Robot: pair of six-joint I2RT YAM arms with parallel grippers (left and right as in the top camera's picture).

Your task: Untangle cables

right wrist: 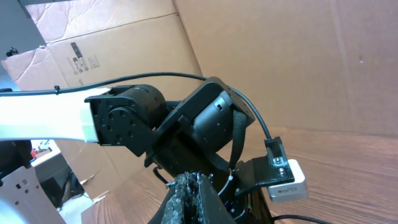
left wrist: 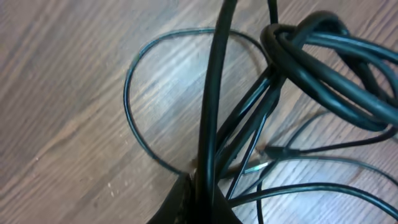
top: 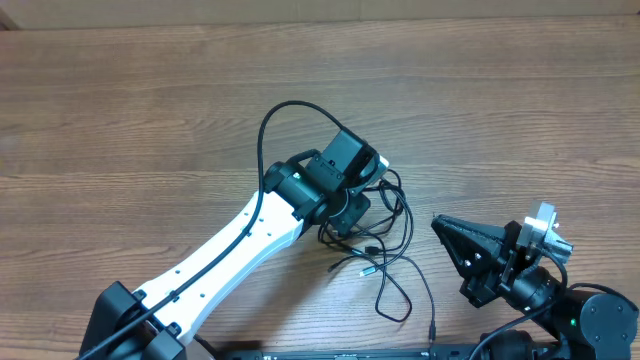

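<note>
**Desk:** Where is your left pincer (left wrist: 202, 200)?

**Me:** Closed, tips together at the bottom of my left wrist view. Several strands of the cables (left wrist: 244, 130) run straight into the tips. I judge it is pinching them, though the contact itself is lost in the dark.

**Desk:** And out from there?

**Me:** From the tips the strands rise to a thick knot (left wrist: 323, 59), up and to the right. One loop (left wrist: 130, 112) bows out to the left over the table (left wrist: 56, 74). From overhead, the clump sits under and just right of the end of my left arm (top: 230, 250). The loose tails trail from it toward my side of the table and finish in small plug ends (top: 366, 270).

**Desk:** Right pincer (top: 440, 222)?

**Me:** Closed too, with nothing in it. Its point aims at the clump from the right, near but not touching.

**Desk:** So which arm makes the next pull?

**Me:** The right, I'd say. The tails run roughly from the knot toward the near edge, across the right pincer's line of aim. They lie between the two arms but closer to the right one. It would have to open first, then come in on one tail below the knot while the left holds the clump.

**Desk:** Risk?

**Me:** Catching two strands at once, because they cross down there.
</note>
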